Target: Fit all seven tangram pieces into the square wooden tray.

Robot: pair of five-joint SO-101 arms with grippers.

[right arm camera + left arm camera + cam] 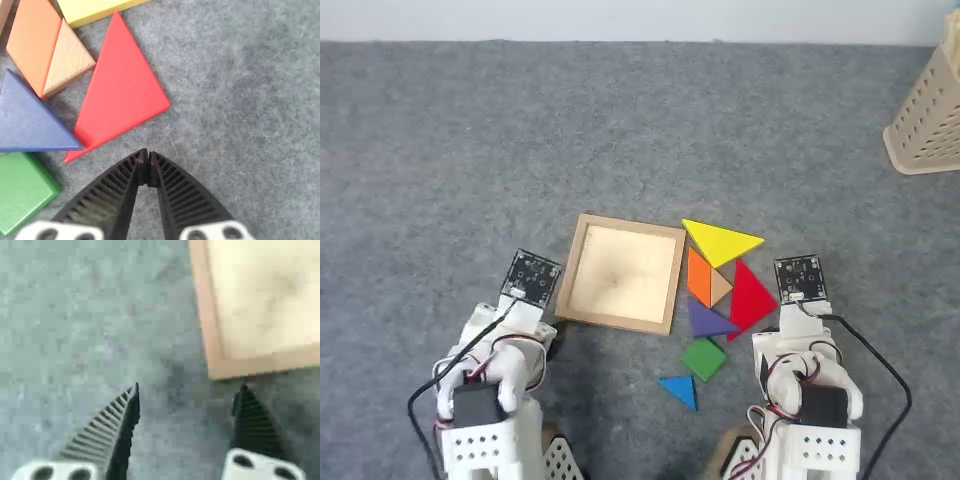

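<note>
the square wooden tray (620, 275) is pale, with a darker raised rim, and lies slightly turned at the middle of the grey counter (470, 150). all seven pieces lie outside it, just to its right. the yellow triangle (722, 241) is farthest. nearer come the orange parallelogram (699, 276) touching the plain wood triangle (721, 287), then the big red triangle (750, 294). the purple triangle (708, 320) has its tip against the red one. the green square (704, 358) and the small blue triangle (681, 388) lie nearest. the left hand (189, 390) is spread, over bare counter at the tray's near left corner. the right hand (147, 155) is pressed together, just right of the red triangle. a beige slotted basket (930, 110) stands far right.
</note>
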